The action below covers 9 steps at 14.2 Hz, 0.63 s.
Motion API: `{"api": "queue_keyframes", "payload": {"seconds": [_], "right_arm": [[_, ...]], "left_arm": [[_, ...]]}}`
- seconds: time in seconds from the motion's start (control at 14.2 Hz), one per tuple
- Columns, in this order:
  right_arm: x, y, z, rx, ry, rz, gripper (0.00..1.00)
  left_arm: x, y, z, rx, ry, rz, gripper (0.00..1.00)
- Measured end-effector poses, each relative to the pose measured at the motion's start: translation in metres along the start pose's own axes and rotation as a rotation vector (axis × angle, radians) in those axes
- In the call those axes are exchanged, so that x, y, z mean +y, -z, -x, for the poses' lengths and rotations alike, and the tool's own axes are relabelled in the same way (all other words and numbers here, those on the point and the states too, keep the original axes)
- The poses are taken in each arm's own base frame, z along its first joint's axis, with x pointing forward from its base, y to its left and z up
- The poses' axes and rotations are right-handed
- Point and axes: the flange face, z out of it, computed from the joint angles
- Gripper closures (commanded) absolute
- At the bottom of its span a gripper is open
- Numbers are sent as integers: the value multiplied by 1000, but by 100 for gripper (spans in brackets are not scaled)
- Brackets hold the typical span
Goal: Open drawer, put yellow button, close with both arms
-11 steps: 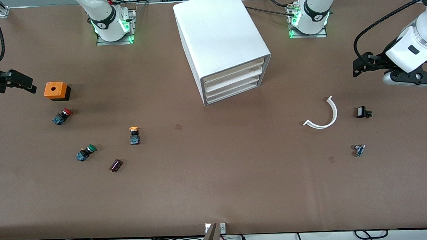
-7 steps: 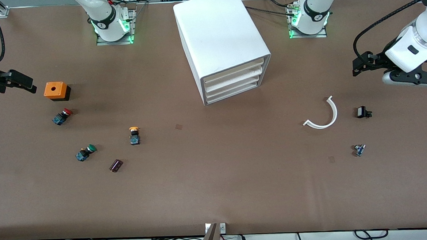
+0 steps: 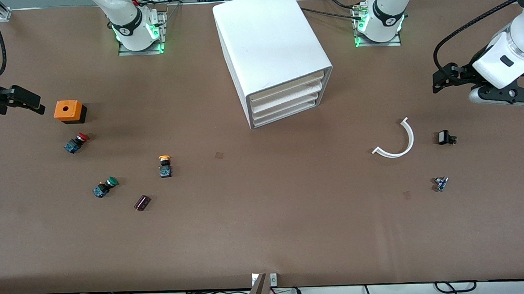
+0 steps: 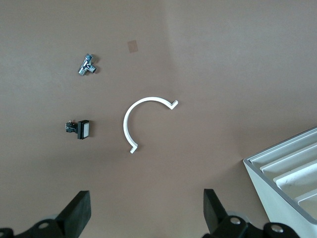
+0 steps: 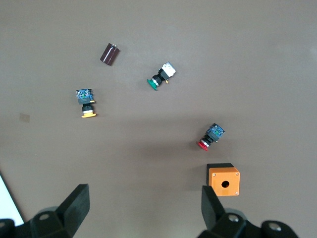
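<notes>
The cabinet [image 3: 272,52] is standing on the table [image 3: 266,236] between the arm bases, and the drawer [image 3: 285,86] is sitting at the top of its stack. The button [image 3: 164,165] is lying at 8 o'clock from the cabinet. From the button, a box [image 3: 67,111] is sitting at 10 o'clock, a second switch [image 3: 105,187] at 8 o'clock and a cylinder [image 3: 142,202] at 7 o'clock. A third switch [image 3: 76,143] is lying at 6 o'clock from the box. A curved strip [image 3: 396,142] is lying at 4 o'clock from the cabinet, with a block [image 3: 445,137] at its 3 o'clock and a fitting [image 3: 441,183] at its 4 o'clock. The left gripper [image 3: 440,81] is hanging over the table at 12 o'clock from the block, and the right gripper [image 3: 35,106] at 9 o'clock from the box.

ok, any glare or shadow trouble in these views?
Front view: the cabinet top is bright, near blown out; its drawers still read. Right wrist view: soft, even light, the yellow button sharp. Left wrist view: even too, faint shadow beside the white arc.
</notes>
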Motion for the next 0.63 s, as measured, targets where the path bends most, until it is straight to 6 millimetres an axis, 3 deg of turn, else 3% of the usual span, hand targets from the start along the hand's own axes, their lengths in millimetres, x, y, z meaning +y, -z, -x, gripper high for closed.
{"api": "queue_keyframes", "payload": {"seconds": [0.42, 0.63], "right_arm": [[-7, -18, -8, -30, 14, 0, 0], [-21, -39, -16, -69, 39, 1, 0]], "left_arm": [[2, -2, 1, -14, -3, 0, 0], [28, -27, 11, -183, -51, 21, 0]]}}
